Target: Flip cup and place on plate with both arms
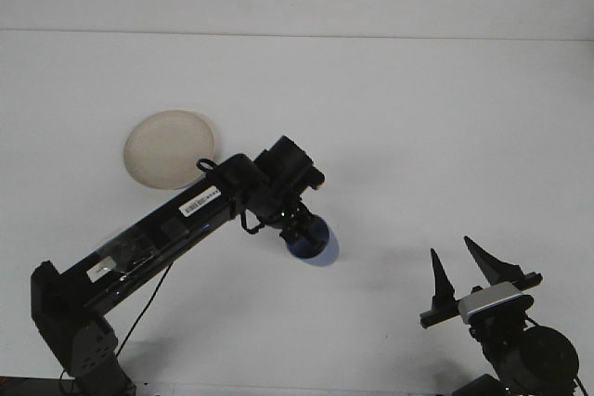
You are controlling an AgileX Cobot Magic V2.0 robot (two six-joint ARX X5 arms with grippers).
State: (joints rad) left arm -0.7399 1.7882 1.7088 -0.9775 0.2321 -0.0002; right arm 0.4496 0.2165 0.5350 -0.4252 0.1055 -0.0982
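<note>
Tabletop (399, 108): plain white surface filling the front view, its far edge running across the top.

Plate (167, 147): round, cream-coloured, lying flat toward the far left of the tabletop; its lower right rim sits just behind the left arm's forearm.

Left arm (176, 224): black, reaching from the near left corner diagonally toward the middle of the tabletop, with a white label on the forearm and a cable looped at the wrist.

Left gripper (299, 227): pointing down and toward the right — its fingers are closed around the blue cup, pinching it.

Blue cup (311, 242): held in the left gripper near the middle of the tabletop, tilted, its dark blue body toward the gripper and a paler blue face turned to the lower right; a soft shadow lies on the tabletop beside it. Whether it touches the surface cannot be told. It is well apart from the plate.

Right gripper (463, 271): at the near right edge of the tabletop, fingers spread wide and pointing upward — nothing between them.
</note>
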